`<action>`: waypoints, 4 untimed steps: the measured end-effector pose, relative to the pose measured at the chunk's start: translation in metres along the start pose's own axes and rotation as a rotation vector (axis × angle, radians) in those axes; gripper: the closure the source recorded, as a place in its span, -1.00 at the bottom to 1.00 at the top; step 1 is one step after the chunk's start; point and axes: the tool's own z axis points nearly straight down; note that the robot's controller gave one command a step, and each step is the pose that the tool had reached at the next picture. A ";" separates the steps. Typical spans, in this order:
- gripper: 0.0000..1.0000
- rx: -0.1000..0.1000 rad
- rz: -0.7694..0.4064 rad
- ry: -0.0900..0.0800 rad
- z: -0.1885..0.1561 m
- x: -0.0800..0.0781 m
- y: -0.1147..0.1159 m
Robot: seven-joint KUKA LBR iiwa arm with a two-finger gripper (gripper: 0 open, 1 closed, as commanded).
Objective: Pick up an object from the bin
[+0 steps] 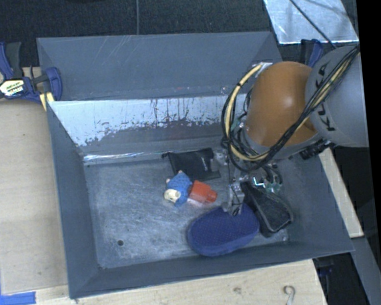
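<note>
Orange cover (276, 103) and cables (231, 119) smother the wrist — the gripper (237, 203) below is still in view. The flat black thing (190, 162) by the back wall tucks behind it, right end unseen — and the arm (347, 103) is cut off at the right side.

One dark blue cushion (222, 234), one small blue toy (178, 186), one orange block (202, 194), one black flat piece (190, 162), perhaps one black pouch (271, 211).

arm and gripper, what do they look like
The arm is rounded silver-grey with black lettering, its wrist under a glossy orange-brown dome. Black and yellow cables loop round the dome down to a small dark and metal gripper.
</note>
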 end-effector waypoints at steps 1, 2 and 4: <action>-1.00 0.001 0.115 -0.007 0.058 0.034 0.022; -1.00 0.000 0.115 -0.010 0.057 0.033 0.021; -1.00 0.000 0.115 -0.011 0.054 0.030 0.020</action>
